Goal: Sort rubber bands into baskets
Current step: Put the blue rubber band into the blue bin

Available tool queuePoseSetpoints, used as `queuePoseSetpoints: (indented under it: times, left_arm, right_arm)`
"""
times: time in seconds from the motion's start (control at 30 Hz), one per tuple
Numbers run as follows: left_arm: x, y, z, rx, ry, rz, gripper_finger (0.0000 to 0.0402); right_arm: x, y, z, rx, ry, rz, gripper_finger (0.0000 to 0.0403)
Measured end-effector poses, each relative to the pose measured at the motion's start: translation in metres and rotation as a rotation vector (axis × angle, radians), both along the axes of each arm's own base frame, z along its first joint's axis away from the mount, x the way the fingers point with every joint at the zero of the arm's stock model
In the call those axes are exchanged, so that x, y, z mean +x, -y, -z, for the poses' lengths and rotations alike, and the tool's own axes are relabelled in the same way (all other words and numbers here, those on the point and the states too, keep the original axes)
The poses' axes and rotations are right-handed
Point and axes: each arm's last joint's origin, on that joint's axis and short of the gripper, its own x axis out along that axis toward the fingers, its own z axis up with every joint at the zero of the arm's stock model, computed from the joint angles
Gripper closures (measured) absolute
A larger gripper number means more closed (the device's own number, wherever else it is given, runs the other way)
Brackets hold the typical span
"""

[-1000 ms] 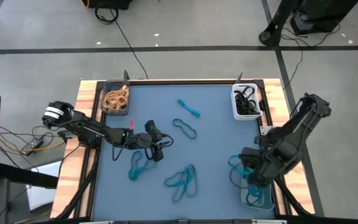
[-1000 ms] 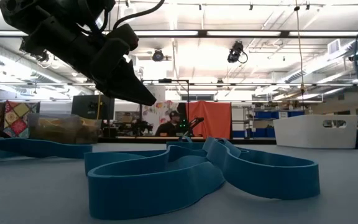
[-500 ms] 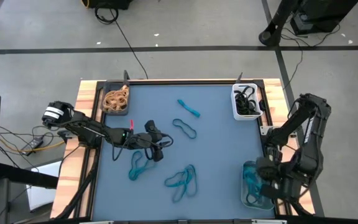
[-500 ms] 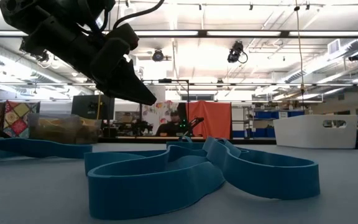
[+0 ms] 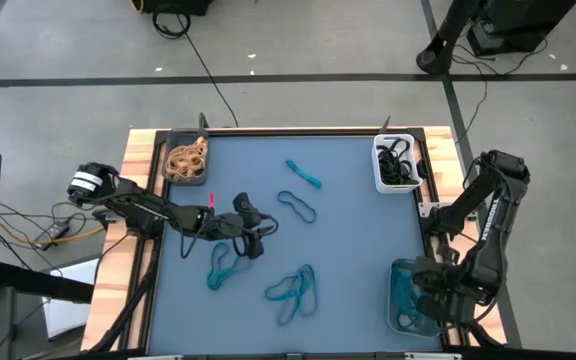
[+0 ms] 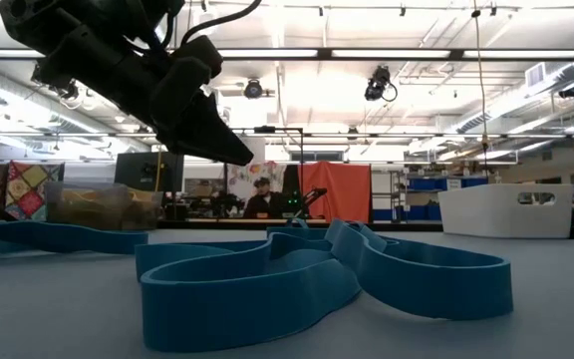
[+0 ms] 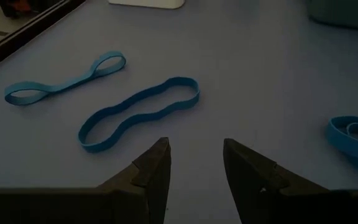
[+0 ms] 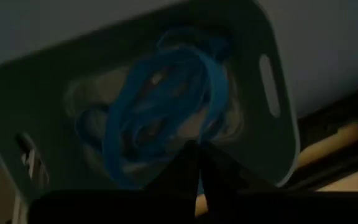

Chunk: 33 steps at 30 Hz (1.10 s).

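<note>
My right gripper (image 8: 199, 163) hangs over the grey-teal basket (image 5: 400, 318) at the near right corner, fingers pointing down, starting to open on a blue rubber band (image 8: 160, 106). My left gripper (image 7: 194, 146) hovers open above the mat at mid-left (image 5: 260, 226) with nothing between its fingers. A dark blue band (image 7: 140, 113) and a lighter one (image 7: 64, 78) lie flat ahead of it. More teal bands lie on the mat (image 5: 221, 265) (image 5: 291, 288). Tan bands fill the dark basket (image 5: 186, 158). Black bands fill the white basket (image 5: 396, 162). My right gripper is letting go of a short piece of the blue band (image 8: 199, 182) between its two fingertips, coming from above and pointing down. The rest of the loop hangs slack below the fingers into the grey-teal basket, among other blue bands lying there.
The blue mat has wooden rails along its left and right sides (image 5: 128, 230). In the low view a pile of blue bands (image 6: 317, 279) lies in the foreground with the left gripper (image 6: 229, 150) above it. Open mat lies in the middle and far middle.
My right gripper has swung toward the table's near right corner and gone down, rolling about its own axis. The blue band, which hung beside the basket's left wall, now hangs over and into the basket.
</note>
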Motion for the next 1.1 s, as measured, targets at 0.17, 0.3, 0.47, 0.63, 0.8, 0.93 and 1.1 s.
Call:
queuePoseSetpoints:
  times: [0.17, 0.3, 0.47, 0.63, 0.8, 0.93, 1.1]
  left_arm:
    - [0.002, -0.002, -0.005, 0.022, 0.067, -0.067, 0.025]
    - [0.005, -0.002, -0.013, 0.012, 0.155, -0.095, 0.025]
    - [0.008, -0.011, -0.016, -0.006, 0.174, -0.129, 0.025]
    - [0.02, -0.048, -0.025, -0.015, 0.07, -0.17, 0.025]
    - [0.028, -0.09, -0.043, -0.009, 0.008, -0.141, 0.025]
    - [0.03, -0.121, -0.052, 0.022, 0.002, -0.132, 0.0249]
    - [0.04, -0.16, -0.042, -0.004, 0.003, -0.147, 0.0248]
  right_arm:
    - [0.003, 0.0, -0.002, -0.032, 0.092, -0.02, 0.0329]
    - [0.005, 0.001, -0.002, -0.055, 0.135, -0.036, 0.0282]
    - [0.008, 0.006, -0.004, -0.167, 0.258, -0.078, 0.0229]
    - [0.019, 0.015, -0.008, -0.365, 0.468, -0.167, 0.0215]
    - [0.034, 0.024, -0.011, -0.49, 0.581, -0.161, 0.0226]
    - [0.042, 0.03, -0.011, -0.501, 0.565, -0.116, 0.0238]
    - [0.05, 0.035, -0.011, -0.509, 0.566, -0.07, 0.0249]
